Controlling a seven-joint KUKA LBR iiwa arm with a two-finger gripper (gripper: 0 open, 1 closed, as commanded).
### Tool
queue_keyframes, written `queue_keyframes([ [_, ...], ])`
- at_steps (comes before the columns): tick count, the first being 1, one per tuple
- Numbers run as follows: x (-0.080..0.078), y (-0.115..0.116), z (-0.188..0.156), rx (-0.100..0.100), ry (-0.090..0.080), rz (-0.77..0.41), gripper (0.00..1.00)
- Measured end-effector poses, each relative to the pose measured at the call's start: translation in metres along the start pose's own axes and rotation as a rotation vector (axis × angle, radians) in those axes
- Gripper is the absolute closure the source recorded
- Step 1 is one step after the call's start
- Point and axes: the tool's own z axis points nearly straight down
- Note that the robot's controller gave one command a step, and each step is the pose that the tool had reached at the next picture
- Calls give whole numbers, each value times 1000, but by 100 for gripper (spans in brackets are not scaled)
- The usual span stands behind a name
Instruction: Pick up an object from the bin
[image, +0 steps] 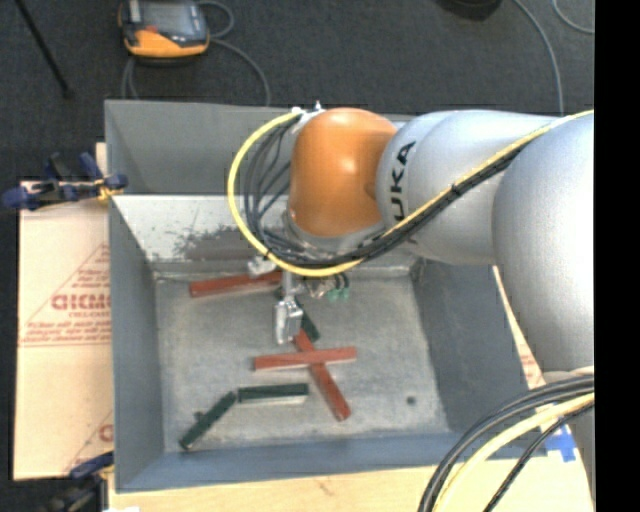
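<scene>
The slanted red-brown stick (331, 386) lies near the middle of the bin (133, 330), long, thin and flat, running from under my claw (289, 322) down toward the front right. It crosses a level red-brown stick (285, 361) of the same kind, the 2 touching and making a lopsided cross. My claw hangs over the slanted stick's upper end, and I cannot tell whether it is open or closed. A short dark green piece (309, 328) lies just beside the claw tip, on its right.

In front of the cross, a dark green stick (272, 393) lies level, and a 2nd dark green stick (207, 419) slants from its left end toward the front left corner. A 3rd red-brown stick (232, 286) lies near the back wall, left of my claw. The floor to the right of the cross is bare up to the right wall, and the left side is bare too, so the cross sits well apart from the left and right walls. My orange cover (335, 170) looms over the back of the bin
</scene>
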Motion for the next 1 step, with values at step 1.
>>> queue_keyframes([
  [1,60,-5,19,2,-2,-182,0],
])
